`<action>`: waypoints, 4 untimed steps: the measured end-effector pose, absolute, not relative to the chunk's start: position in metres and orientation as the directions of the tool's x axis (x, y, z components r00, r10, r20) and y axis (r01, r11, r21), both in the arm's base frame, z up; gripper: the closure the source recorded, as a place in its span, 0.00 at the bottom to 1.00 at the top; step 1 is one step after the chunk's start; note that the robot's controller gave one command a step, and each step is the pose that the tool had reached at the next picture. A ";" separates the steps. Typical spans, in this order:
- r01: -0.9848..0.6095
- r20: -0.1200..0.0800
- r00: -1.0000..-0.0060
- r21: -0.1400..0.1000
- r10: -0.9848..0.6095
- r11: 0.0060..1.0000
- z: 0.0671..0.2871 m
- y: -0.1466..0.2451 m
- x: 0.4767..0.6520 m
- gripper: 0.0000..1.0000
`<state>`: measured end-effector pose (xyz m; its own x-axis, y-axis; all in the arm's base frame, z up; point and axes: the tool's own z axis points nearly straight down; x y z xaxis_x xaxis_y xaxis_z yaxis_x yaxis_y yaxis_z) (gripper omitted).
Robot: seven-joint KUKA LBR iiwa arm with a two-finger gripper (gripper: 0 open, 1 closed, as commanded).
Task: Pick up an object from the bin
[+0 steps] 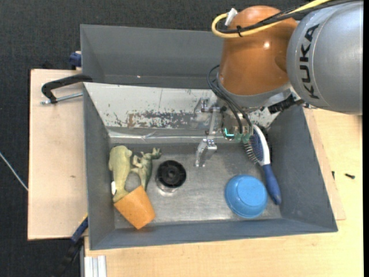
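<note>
- Currently a blue-handled brush with dark bristles is noted just beside the pincer, to its right, along the right wall of the bin.
- Whether the pincer is open or closed cannot be told. Nothing is seen held in it.
- A blue bowl is recorded below-right of the pincer, touching the brush.
- A black round cap is noted near, below-left.
- Two green toy dinosaurs and an orange cup are noted well apart, further left.

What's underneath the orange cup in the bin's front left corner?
The orange cup overlaps the lower end of a pale green toy dinosaur, whose upper body shows; anything else beneath the cup is covered.
</note>
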<state>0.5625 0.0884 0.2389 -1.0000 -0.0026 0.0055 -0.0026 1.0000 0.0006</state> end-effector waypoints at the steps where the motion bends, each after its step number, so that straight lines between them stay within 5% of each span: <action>1: -0.004 -0.006 -1.000 0.003 -0.004 1.000 0.072 0.095 0.561 0.00; 2: -0.003 -0.014 -1.000 0.004 -0.003 1.000 0.076 0.095 0.564 1.00; 3: -0.232 -0.009 -0.973 -0.001 -0.232 0.973 0.151 0.072 0.548 1.00; 4: -0.223 -0.015 -0.975 -0.001 -0.223 0.975 0.242 0.072 0.552 1.00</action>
